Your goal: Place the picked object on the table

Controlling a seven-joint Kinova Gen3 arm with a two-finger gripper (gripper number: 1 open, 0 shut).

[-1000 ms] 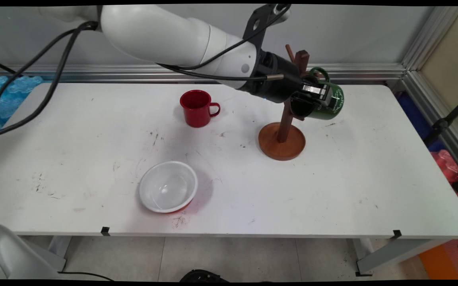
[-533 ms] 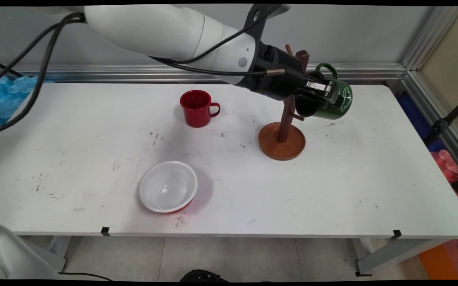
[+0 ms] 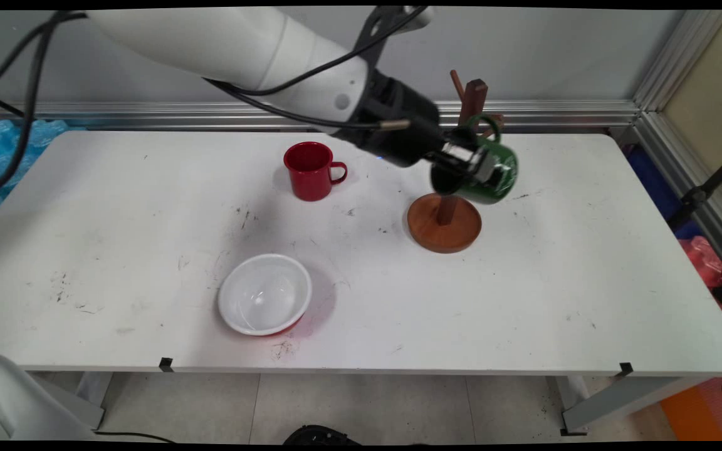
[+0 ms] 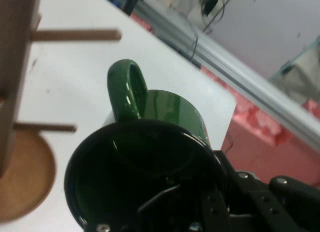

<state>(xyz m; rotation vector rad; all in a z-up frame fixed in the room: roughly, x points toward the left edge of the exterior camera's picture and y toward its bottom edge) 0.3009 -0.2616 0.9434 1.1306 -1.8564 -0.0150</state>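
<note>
My gripper (image 3: 469, 161) is shut on the rim of a green mug (image 3: 492, 172), which hangs tilted in the air in front of the wooden mug tree (image 3: 445, 219). In the hand view the green mug (image 4: 165, 112) fills the lower middle, its dark mouth facing the camera and its handle (image 4: 125, 87) pointing up. The tree's post (image 4: 15, 67) and two pegs (image 4: 75, 35) lie at the left, close to the handle but apart from it.
A red mug (image 3: 309, 170) stands upright at the table's back middle. A white bowl (image 3: 265, 293) sits near the front edge. The table's back edge and a metal rail (image 3: 668, 156) run behind the mug tree.
The arm has carried the green mug left and a little down, from the right of the tree's post to in front of it. The red mug and bowl have not moved.
</note>
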